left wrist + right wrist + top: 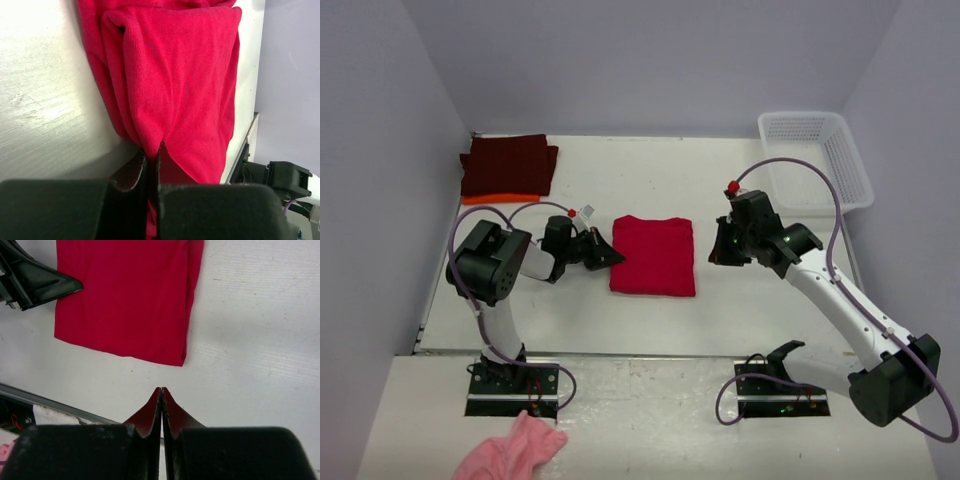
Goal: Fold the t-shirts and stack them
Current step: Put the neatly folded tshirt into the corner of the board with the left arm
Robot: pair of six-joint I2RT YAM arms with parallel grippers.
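The red t-shirt (654,256) lies folded on the desk (620,320). At its 9 o'clock edge the left end effector (151,159) pinches its fabric. At 3 o'clock the right end effector (161,391) hovers, fingers pressed together, empty.

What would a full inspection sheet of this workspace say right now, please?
Surface: white table, lightly scuffed, no spills seen.
Job's things: red shirt folded at the centre; maroon shirt folded on top of the orange shirt at the far left.
Clutter: pink cloth at the near edge by the left base; white basket at the far right, nothing seen inside.
Grippers: left pincer shut on the red shirt's edge; right pincer shut, holding nothing, over bare table beside the shirt.
Cables: purple cables loop above both arms; no snag seen.
Surroundings: pale walls on three sides.
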